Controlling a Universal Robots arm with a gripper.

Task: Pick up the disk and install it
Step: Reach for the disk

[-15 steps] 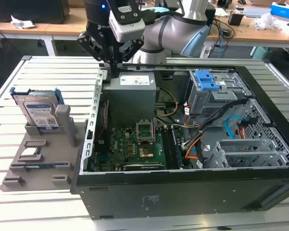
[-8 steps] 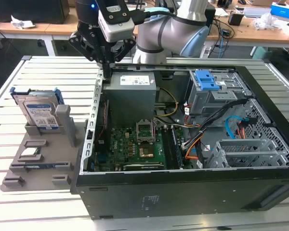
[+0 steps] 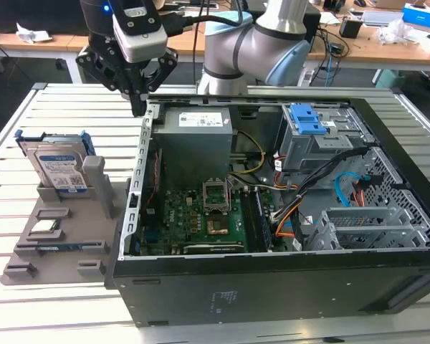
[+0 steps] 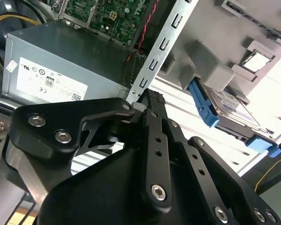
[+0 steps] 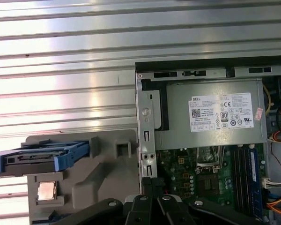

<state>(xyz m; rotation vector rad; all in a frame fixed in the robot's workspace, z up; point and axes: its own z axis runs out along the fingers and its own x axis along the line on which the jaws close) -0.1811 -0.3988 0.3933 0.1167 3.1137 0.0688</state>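
The disk [image 3: 57,168], silver with a white-and-blue label and blue rails, stands on edge in a grey holder [image 3: 57,247] at the exterior view's left. In both wrist views the disk [image 4: 229,105] [image 5: 33,157] rests in that holder. My gripper [image 3: 137,107] hangs above the table at the far left corner of the open computer case [image 3: 272,287], well apart from the disk. Its black fingers [image 4: 152,98] are together, shut on nothing. In the first wrist view the gripper [image 5: 149,183] points down over the case's edge.
Inside the case sit a grey power-supply box [image 3: 197,136], a green motherboard [image 3: 201,215], a blue latch on a grey cage [image 3: 308,118] and loose cables. The holder also carries a small chip [image 5: 47,191]. The slatted metal table [image 3: 50,107] lies around the case.
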